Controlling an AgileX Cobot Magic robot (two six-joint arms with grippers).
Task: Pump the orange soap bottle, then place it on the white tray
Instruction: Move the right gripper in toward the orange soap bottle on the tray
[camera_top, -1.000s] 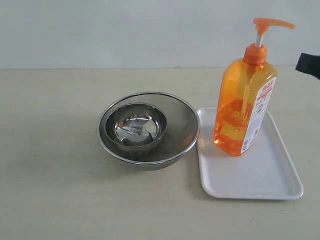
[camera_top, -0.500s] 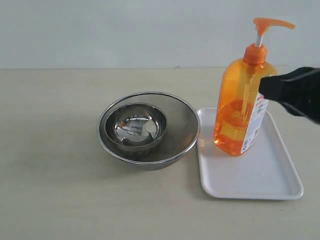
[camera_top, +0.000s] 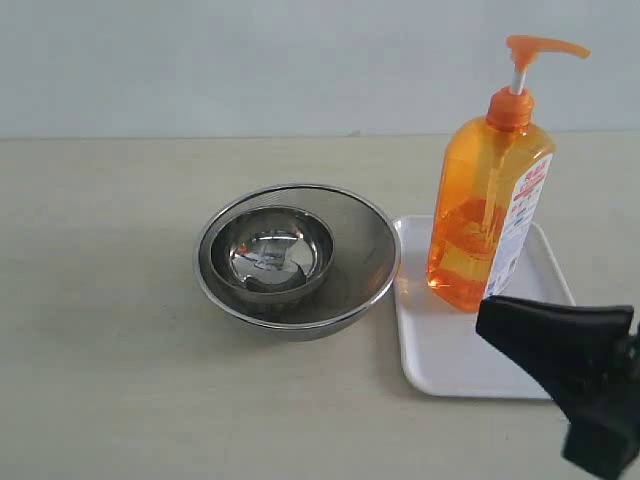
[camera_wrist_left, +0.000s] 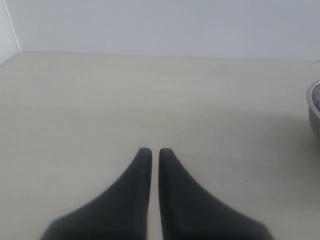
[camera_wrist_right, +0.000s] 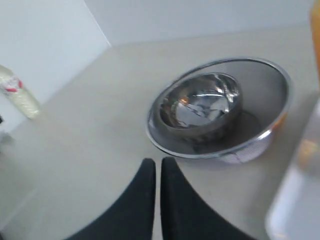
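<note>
The orange soap bottle (camera_top: 485, 210) stands upright on the white tray (camera_top: 440, 350), on the tray's far half and toward its left edge. Its long axis runs straight up from the tray floor. The pump head (camera_top: 540, 47) sits at the top on a white stem, and its spout points along the tray toward the tray's right side, away from the bowls. The white label with red print faces the tray's right near corner. The body is translucent, and the orange looks denser in its lower part.

Just beside the tray's left edge sits a large steel bowl (camera_top: 372, 262). Its rim comes right up to the tray's rim, but whether the two touch I cannot tell. A small steel bowl (camera_top: 270, 255) rests inside the large one, nearer the wall that is farther from the tray. Its polished inside shows only reflections.

The right gripper (camera_top: 485, 325) hangs over the tray's near right corner, hiding that corner from the exterior camera, with its tip aimed toward the tray's left edge. Its two black fingers are pressed together, with only a thin slit between them, and they are clear of the bottle.

The left gripper (camera_wrist_left: 151, 151) is likewise pressed together above the bare table (camera_top: 100, 300). A sliver of the large bowl's rim shows at the edge of its camera's picture, so it lies beyond the bowls from the tray.
</note>
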